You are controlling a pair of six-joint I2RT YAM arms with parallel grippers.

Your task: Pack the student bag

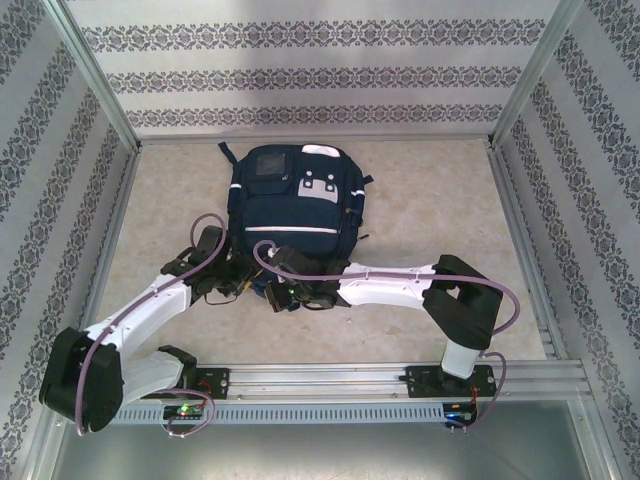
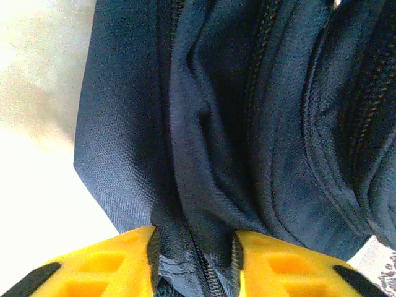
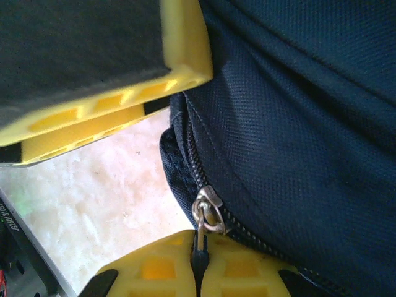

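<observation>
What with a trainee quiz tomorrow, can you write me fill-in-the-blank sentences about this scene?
The end effectors' fingers are coloured ___.
The left end effector is ___ on the fabric of the bag.
The right end effector stands ___ on the zipper pull.
Missing words: yellow; shut; closed.

student bag (image 1: 292,205) on table (image 1: 430,215), left gripper (image 1: 236,274), right gripper (image 1: 287,291) at its near edge
</observation>
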